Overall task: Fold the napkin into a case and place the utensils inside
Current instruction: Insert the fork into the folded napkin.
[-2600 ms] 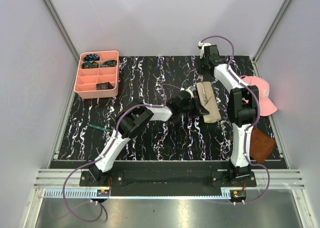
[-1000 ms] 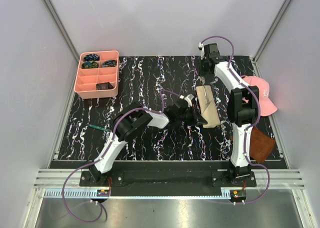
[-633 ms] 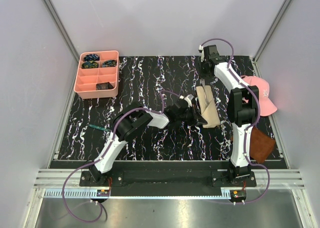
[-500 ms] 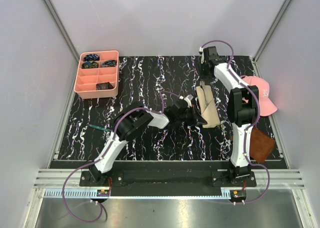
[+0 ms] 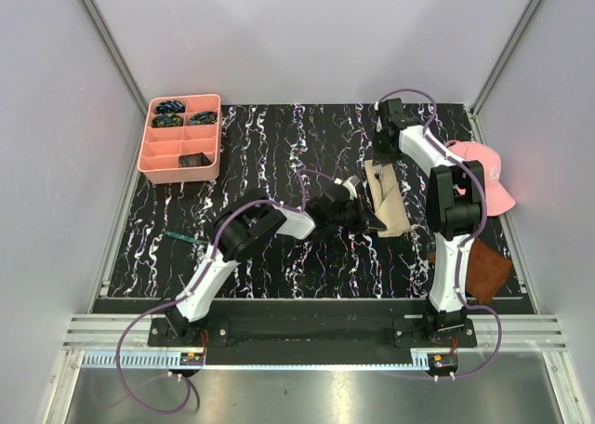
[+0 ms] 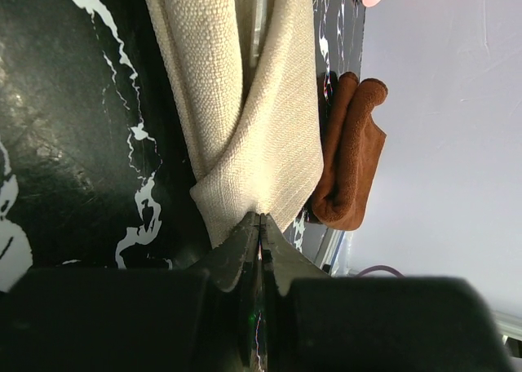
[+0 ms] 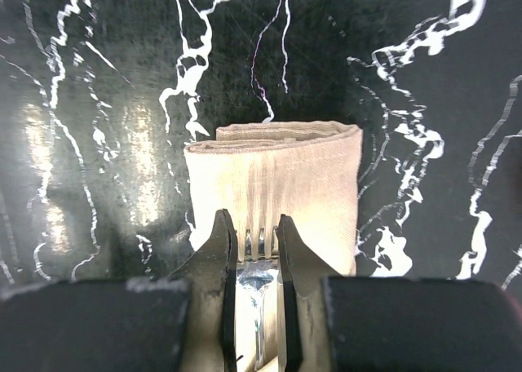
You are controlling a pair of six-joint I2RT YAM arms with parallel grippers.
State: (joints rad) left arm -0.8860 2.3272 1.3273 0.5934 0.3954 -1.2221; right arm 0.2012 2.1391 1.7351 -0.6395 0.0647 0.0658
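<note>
The napkin (image 5: 395,201) is folded into a narrow tan rectangle on the black marbled table, right of centre. My left gripper (image 5: 378,226) is shut on its near left corner; in the left wrist view the closed tips (image 6: 260,219) pinch the cloth (image 6: 269,127), and a silvery utensil (image 6: 259,13) shows in the fold's slit. My right gripper (image 5: 379,154) is at the napkin's far end, shut on a fork. In the right wrist view the fork (image 7: 259,270) sits between the fingers (image 7: 254,225), with its tines at the napkin (image 7: 310,176), where ridges show in the cloth.
A dark brown cloth (image 5: 485,268) lies at the near right, also in the left wrist view (image 6: 351,152). A pink cap (image 5: 488,178) sits at the right edge. A pink tray (image 5: 219,136) with small dark items stands far left. A thin teal item (image 5: 186,238) lies left.
My right gripper has moved from the far edge toward the napkin, bringing the fork's tines up to its far end. My left gripper shifted slightly nearer along the napkin's left edge and has opened and shut again.
</note>
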